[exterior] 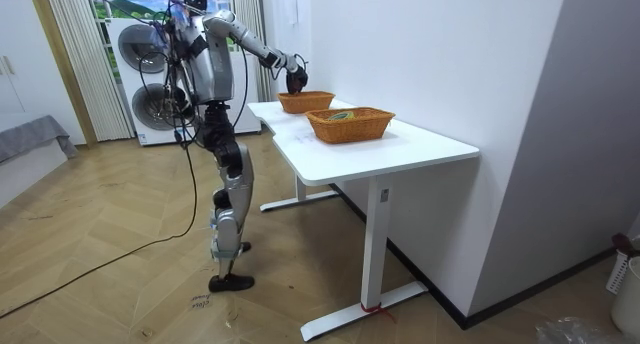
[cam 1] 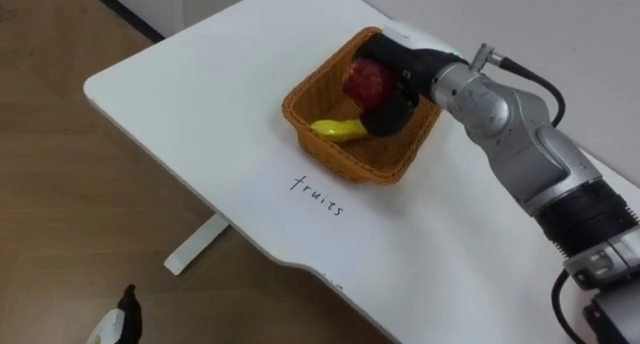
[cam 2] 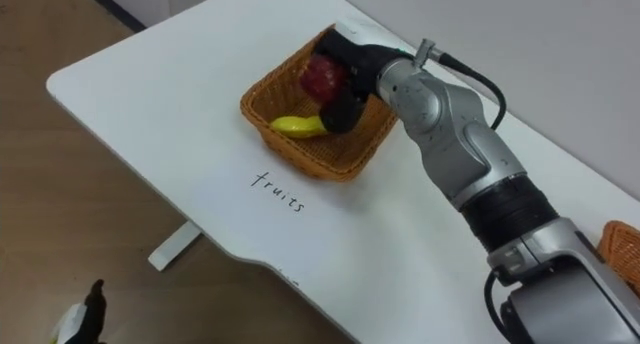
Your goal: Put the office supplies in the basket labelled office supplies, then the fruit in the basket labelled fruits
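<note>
Right arm is closest to me, running from the lower right of the frame up to the centre top. My left hand (cam 1: 126, 309) shows at the bottom left corner, over the wood floor (cam 1: 60, 184); can't tell what its fingers are doing.

Count:
- 2 baskets on the white table (cam 1: 200, 94)
- 1 red fruit
- 1 banana

Containers:
- fruit basket (cam 1: 340, 156) sits upper centre of frame, with the handwritten label (cam 1: 318, 196) on the table just below it.
- It holds the banana (cam 1: 335, 130) and my right hand (cam 1: 400, 79).
- second basket (exterior: 350, 124) is at centre in the room view, nearer that camera, beside the first one. Something green and yellow is inside; can't make out what.

Right hand: fingers (cam 1: 383, 117) are curled round the red fruit (cam 1: 368, 81), gripping it. In the eye views the fruit sits within the basket's outline, toward its upper side. In the room view the hand is just over the rim, so I can't tell if the fruit touches the bottom.

Banana: lying flat on the basket floor, long axis roughly left-right in frame. Its left tip points at the basket's left corner; its right end runs under my fingers.

Robot stands at the far end of the table, at the room view's left.
</note>
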Motion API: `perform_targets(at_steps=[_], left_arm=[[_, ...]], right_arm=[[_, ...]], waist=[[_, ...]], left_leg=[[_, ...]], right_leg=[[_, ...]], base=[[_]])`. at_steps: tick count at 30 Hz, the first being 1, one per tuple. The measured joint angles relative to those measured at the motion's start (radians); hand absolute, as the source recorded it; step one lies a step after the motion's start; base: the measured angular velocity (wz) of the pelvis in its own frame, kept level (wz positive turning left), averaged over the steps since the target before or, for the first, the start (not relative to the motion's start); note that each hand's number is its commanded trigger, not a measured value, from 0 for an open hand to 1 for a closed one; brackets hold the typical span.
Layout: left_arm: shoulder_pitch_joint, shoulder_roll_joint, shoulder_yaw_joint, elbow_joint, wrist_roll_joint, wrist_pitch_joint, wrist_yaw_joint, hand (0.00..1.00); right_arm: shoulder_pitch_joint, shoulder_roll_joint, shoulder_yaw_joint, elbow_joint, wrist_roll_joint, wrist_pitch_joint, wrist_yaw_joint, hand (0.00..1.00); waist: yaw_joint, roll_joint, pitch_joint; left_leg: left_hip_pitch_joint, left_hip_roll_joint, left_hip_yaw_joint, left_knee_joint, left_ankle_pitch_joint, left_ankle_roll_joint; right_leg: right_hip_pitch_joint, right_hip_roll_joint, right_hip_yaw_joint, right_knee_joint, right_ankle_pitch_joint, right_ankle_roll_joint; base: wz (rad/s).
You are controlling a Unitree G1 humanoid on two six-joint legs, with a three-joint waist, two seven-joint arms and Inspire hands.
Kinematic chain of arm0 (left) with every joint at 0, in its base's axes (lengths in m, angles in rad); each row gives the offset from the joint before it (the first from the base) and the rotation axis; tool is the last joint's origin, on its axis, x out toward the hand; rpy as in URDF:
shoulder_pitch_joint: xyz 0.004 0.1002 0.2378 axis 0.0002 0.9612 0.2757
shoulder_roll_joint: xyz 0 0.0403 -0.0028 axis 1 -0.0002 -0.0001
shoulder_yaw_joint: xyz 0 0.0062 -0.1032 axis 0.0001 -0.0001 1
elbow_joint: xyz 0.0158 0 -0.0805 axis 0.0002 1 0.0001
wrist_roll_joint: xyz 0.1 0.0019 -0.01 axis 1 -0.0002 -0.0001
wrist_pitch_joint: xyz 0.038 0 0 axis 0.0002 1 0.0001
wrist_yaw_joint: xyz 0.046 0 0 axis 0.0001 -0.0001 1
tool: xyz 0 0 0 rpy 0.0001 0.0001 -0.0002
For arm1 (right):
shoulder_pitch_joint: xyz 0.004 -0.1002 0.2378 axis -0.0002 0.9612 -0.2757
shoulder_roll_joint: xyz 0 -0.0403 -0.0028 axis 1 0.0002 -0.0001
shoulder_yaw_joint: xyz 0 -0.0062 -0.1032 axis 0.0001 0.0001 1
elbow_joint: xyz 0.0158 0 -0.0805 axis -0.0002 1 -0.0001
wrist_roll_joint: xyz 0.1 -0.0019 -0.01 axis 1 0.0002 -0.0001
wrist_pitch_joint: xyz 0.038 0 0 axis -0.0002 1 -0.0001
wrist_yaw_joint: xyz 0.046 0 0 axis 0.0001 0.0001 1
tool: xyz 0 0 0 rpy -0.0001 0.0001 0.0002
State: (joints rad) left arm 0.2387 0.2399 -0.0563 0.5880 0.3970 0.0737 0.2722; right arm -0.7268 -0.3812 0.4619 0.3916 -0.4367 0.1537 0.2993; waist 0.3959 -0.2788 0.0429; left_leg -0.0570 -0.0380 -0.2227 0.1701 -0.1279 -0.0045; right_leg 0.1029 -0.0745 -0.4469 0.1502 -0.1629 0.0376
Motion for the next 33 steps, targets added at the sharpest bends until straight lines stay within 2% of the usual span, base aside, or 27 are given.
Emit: perform_targets(at_steps=[1,2,3,4,24,26,33], left_arm=[[0.001,0.003,-0.002,0.0,0.0,0.0,0.0,0.0],[0.003,0.006,-0.004,0.0,0.0,0.0,0.0,0.0],[0.004,0.006,-0.004,0.0,0.0,0.0,0.0,0.0],[0.005,0.006,-0.004,0.0,0.0,0.0,0.0,0.0],[0.002,0.003,-0.028,-0.001,0.003,0.001,0.0,0.0],[0.003,0.004,-0.034,-0.001,0.009,0.01,0.0,0.0],[0.002,0.003,-0.041,-0.001,0.008,0.032,0.0,0.0]], right_arm=[[0.0,0.004,0.003,0.004,0.0,0.0,0.002,0.54],[0.0,0.008,0.006,0.008,0.0,0.0,0.006,0.35],[0.0,0.011,0.006,0.011,0.0,0.0,0.007,0.05],[0.0,0.015,0.009,0.018,-0.002,0.0,0.009,0.0],[0.0,0.017,0.02,0.03,0.0,-0.001,0.021,0.0],[0.0,0.016,0.02,0.03,-0.001,0.0,0.021,0.0],[0.0,0.016,0.02,0.033,-0.001,0.0,0.021,0.0]], waist=[[0.002,-0.001,0.0013],[0.002,-0.001,0.0014],[0.002,-0.001,0.0014],[0.002,-0.002,0.0012],[0.0,0.001,0.0032],[-0.003,0.005,0.0056],[-0.005,0.003,0.0042]], left_leg=[[0.0,0.0,0.0,0.001,0.0,0.0],[-0.001,-0.001,0.0,0.001,0.0,0.0],[-0.001,-0.001,-0.001,0.001,0.0,0.0],[-0.001,-0.001,0.0,0.001,0.0,0.0],[-0.003,-0.008,0.001,0.015,0.0,0.001],[-0.002,-0.008,0.003,0.018,0.0,0.001],[-0.002,-0.008,0.004,0.022,0.0,0.001]], right_leg=[[0.0,0.0,0.0,0.0,0.0,0.0],[0.0,0.0,0.0,0.0,0.0,0.0],[0.0,0.0,0.0,0.0,0.0,0.0],[0.0,-0.001,-0.001,0.0,0.0,0.0],[0.002,-0.006,0.004,0.0,0.0,0.0],[0.003,-0.006,0.004,0.0,0.0,0.0],[0.004,-0.006,0.004,0.0,0.0,0.0]], base=[[0.0],[0.0],[0.0],[0.0],[0.0],[-0.05],[-0.01]])
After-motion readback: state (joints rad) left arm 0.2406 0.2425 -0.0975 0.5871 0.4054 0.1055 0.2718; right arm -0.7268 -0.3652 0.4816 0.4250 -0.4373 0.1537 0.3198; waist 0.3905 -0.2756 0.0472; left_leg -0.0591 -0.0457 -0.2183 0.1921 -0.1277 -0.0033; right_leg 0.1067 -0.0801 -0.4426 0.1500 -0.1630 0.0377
